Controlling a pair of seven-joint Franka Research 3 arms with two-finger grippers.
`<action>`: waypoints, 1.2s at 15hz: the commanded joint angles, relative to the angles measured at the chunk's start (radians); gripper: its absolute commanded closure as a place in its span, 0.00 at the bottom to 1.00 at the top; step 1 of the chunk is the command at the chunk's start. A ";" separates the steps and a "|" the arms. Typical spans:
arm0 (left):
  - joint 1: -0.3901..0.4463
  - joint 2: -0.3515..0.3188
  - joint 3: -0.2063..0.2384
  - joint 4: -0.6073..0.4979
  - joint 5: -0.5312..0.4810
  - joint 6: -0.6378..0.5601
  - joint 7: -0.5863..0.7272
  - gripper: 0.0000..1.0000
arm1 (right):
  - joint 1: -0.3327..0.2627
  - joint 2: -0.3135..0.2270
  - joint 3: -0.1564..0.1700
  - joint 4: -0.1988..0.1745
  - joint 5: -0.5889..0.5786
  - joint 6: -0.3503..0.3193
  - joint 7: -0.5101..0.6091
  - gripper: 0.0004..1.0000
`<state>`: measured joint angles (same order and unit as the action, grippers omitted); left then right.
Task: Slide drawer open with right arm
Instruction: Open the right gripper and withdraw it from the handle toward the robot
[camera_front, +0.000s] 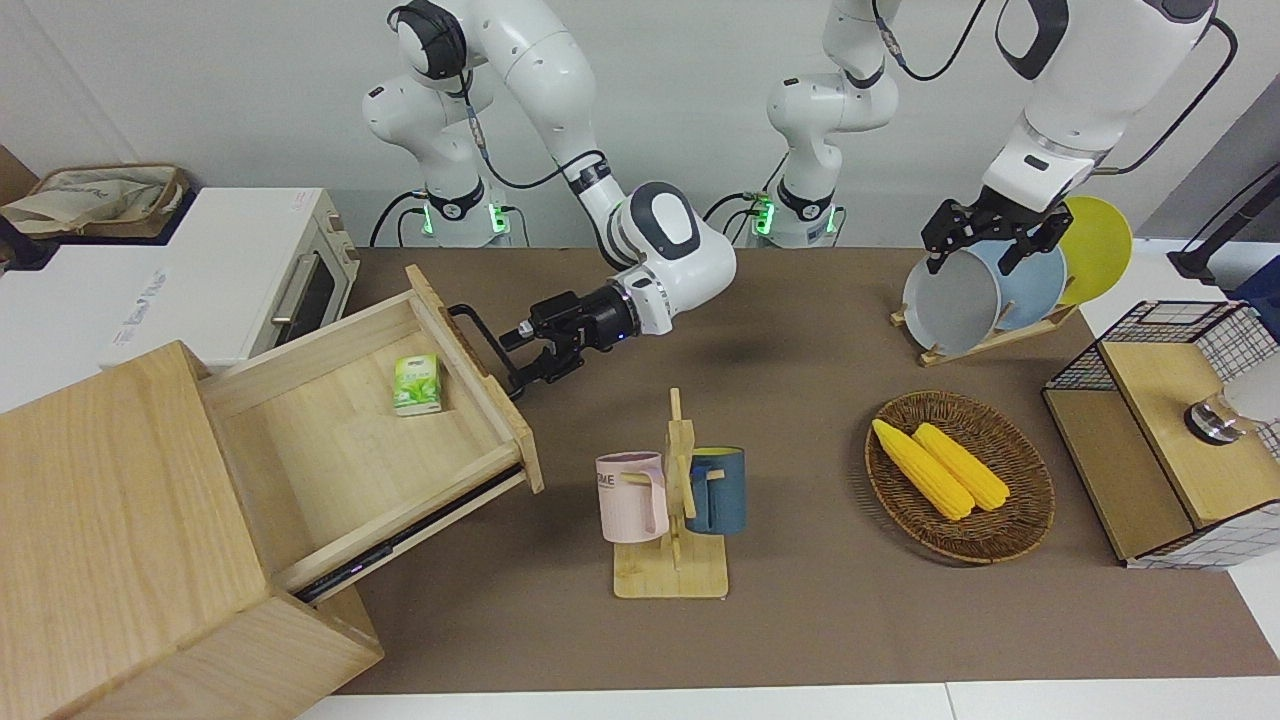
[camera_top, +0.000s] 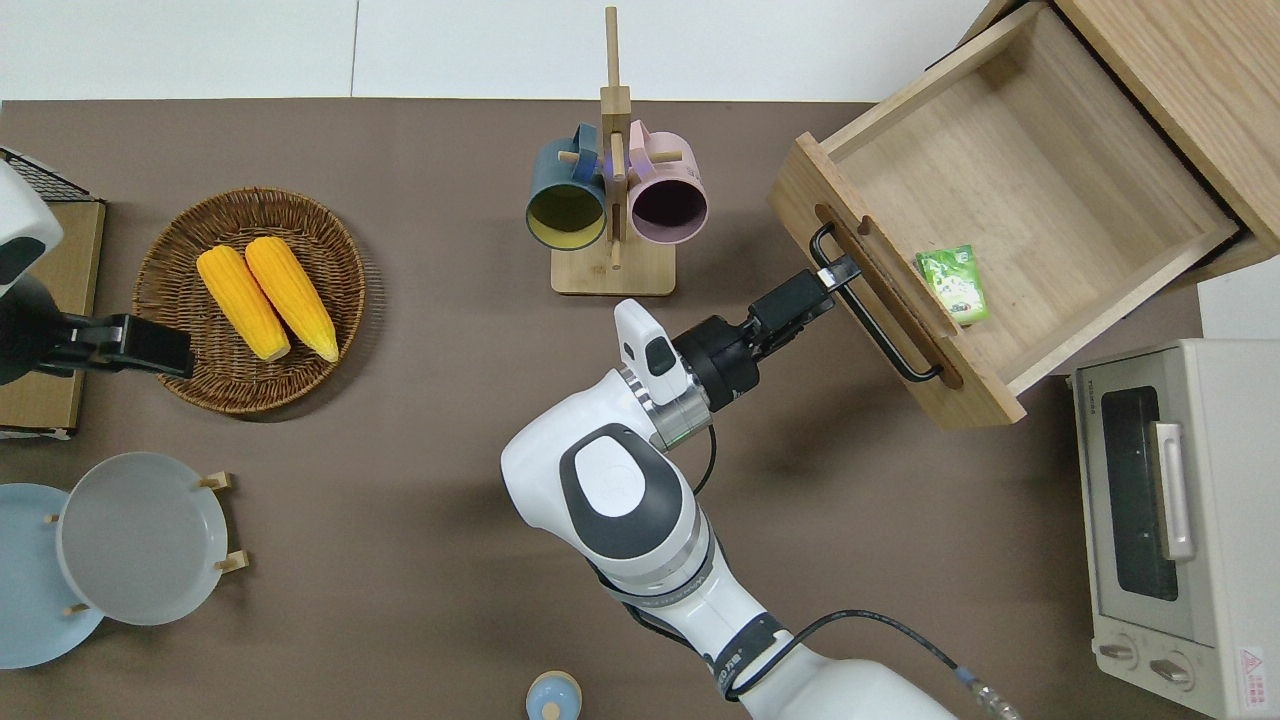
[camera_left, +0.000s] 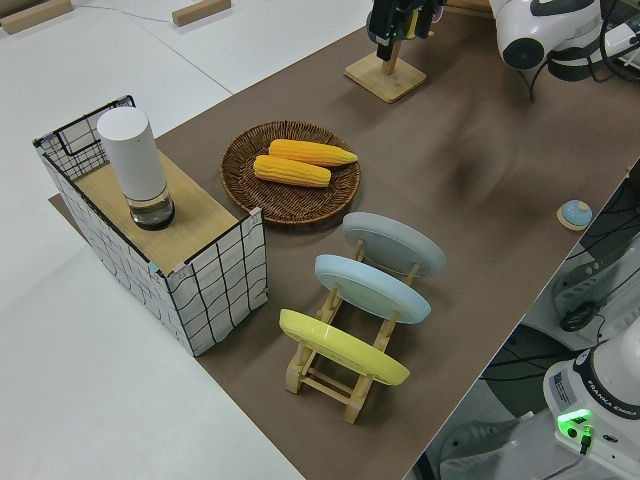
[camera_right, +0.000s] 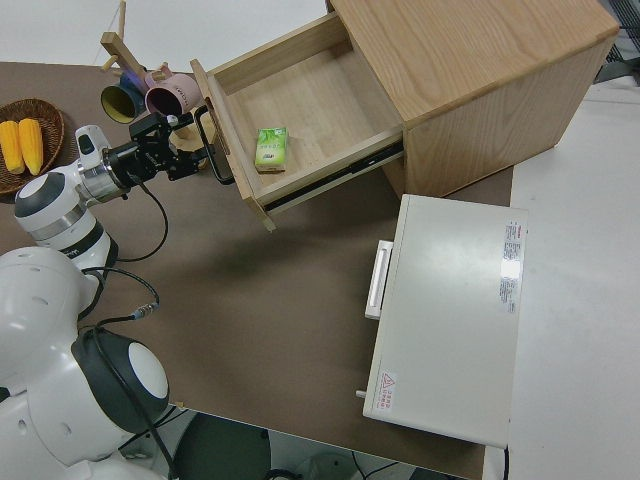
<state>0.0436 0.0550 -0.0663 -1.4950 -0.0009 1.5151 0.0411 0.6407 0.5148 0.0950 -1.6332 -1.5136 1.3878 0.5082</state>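
The drawer of the pale wooden box stands pulled far out, with its floor exposed. A small green packet lies inside near the front panel. My right gripper is at the black bar handle, at the end of the bar farther from the robots. Its fingers look spread, one above and one below the bar, so it reads as open. In the overhead view the right gripper touches the handle. My left arm is parked, and the left gripper is open.
A mug rack with a pink and a blue mug stands beside the drawer's front. A wicker basket holds two corn cobs. A plate rack, a wire-mesh box and a white toaster oven ring the table.
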 joint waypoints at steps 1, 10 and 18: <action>-0.007 -0.004 0.000 0.010 0.018 -0.018 -0.010 0.01 | 0.011 0.017 -0.001 0.041 0.015 -0.006 -0.007 0.02; -0.007 -0.004 0.000 0.010 0.018 -0.018 -0.010 0.01 | 0.070 0.017 0.009 0.111 0.111 -0.004 -0.008 0.02; -0.007 -0.003 0.000 0.010 0.018 -0.018 -0.010 0.01 | 0.065 -0.004 0.034 0.277 0.392 -0.004 -0.005 0.02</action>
<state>0.0436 0.0550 -0.0663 -1.4950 -0.0009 1.5151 0.0411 0.7143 0.5163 0.1212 -1.4149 -1.2152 1.3883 0.5085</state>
